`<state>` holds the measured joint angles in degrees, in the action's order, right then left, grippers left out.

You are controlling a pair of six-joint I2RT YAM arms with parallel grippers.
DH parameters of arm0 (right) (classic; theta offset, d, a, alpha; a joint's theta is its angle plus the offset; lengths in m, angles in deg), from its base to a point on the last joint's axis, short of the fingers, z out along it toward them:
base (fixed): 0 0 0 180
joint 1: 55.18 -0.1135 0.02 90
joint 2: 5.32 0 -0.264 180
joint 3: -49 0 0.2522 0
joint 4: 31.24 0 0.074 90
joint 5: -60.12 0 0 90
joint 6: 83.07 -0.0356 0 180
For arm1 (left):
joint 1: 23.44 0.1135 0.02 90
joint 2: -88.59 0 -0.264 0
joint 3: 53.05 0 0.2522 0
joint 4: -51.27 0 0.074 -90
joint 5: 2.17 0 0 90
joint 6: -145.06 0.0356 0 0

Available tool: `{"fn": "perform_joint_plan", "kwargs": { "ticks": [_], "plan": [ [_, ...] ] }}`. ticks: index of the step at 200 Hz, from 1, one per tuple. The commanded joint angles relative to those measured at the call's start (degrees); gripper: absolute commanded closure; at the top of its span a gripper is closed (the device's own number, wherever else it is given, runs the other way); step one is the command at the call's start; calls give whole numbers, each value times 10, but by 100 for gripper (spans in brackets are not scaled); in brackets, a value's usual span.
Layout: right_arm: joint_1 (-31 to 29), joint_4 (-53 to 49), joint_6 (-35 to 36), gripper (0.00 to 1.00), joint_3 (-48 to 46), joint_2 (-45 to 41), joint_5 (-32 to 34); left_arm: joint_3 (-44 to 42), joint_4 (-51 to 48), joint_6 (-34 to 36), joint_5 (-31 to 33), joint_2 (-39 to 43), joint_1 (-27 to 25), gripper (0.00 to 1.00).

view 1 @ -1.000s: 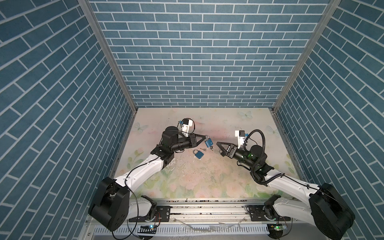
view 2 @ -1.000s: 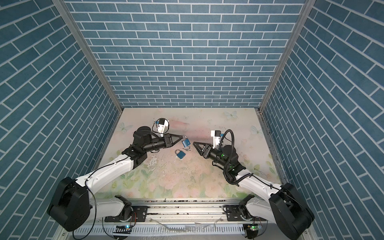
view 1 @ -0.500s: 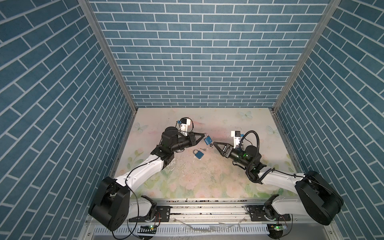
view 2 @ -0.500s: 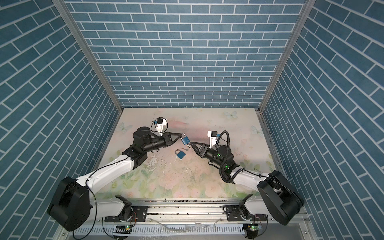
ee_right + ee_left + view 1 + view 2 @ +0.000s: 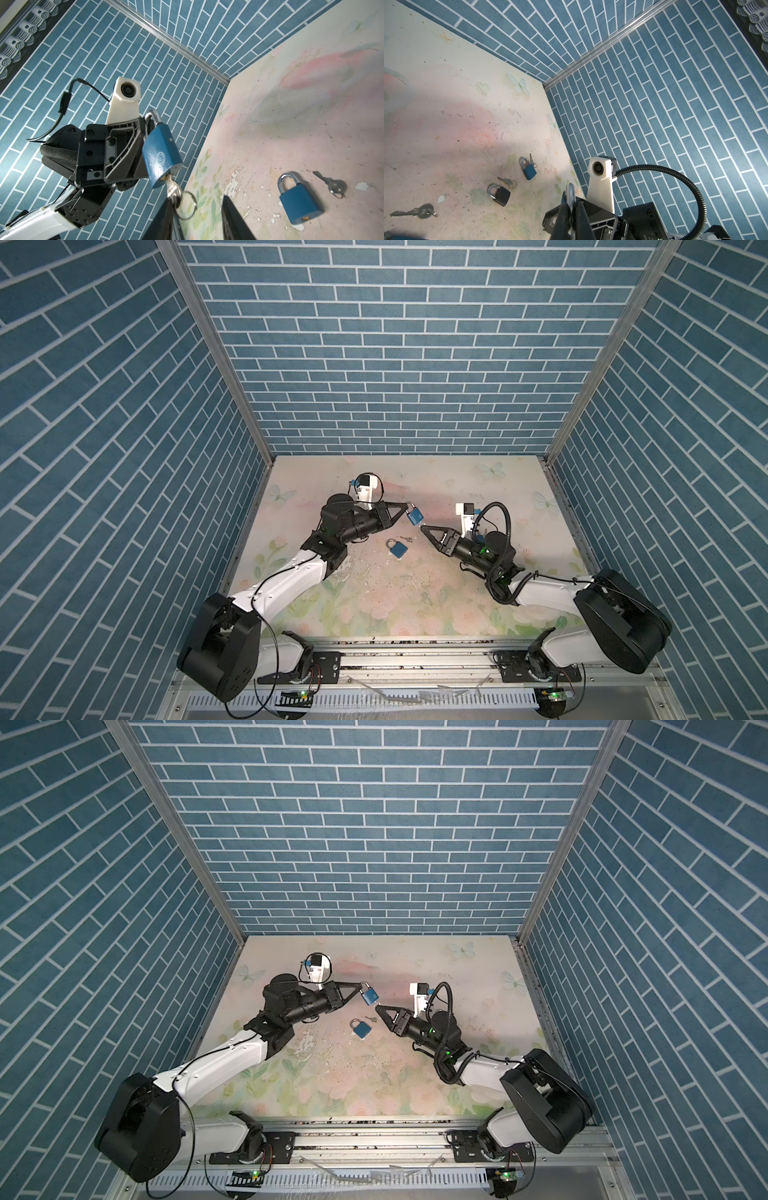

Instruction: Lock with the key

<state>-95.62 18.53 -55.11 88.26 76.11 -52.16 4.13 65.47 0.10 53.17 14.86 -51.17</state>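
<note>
So the left gripper [image 5: 405, 506] is clamped tight on the silver shackle [image 5: 570, 192] of a blue metal padlock [image 5: 415, 516], holding it up in the air over the middle of the floral-print bench [image 5: 374, 601]. The lock hangs tilted, with the keyhole end pointing at the right arm.

There's a small silver key [image 5: 172, 187] sitting in that keyhole, with a wire ring [image 5: 188, 204] dangling off it. The right gripper [image 5: 423, 527] is right at the key. Its jaws are only partly apart, and in the right wrist view the key head sits against one of the black fingers [image 5: 164, 220], with clear space to the other one. So nothing is pinched there as far as I can see.

Also, a second blue padlock [image 5: 398, 549] lies flat on the bench near the middle, shackle closed, below the two grippers. A loose silver key on a ring [image 5: 409, 538] lies just beside it.
</note>
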Motion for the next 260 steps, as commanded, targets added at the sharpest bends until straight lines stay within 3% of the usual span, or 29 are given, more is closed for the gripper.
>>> {"fn": "perform_joint_plan", "kwargs": {
  "ticks": [1, 158, 214, 260],
  "plan": [
    [-2, 54, -23, 63, 24, 14, -5, 3, 31, -4, -3, 1, 3, 100],
    [-4, 149, -63, 100, 39, 74, -25, -11, 87, -29, 1, -19, 3, 100],
    [-3, 156, -64, 100, 27, 81, -12, -26, 102, -32, 11, -11, 7, 100],
    [0, 138, -54, 100, 10, 73, 5, -65, 119, -53, 20, 20, 51, 100]
  ]
}}
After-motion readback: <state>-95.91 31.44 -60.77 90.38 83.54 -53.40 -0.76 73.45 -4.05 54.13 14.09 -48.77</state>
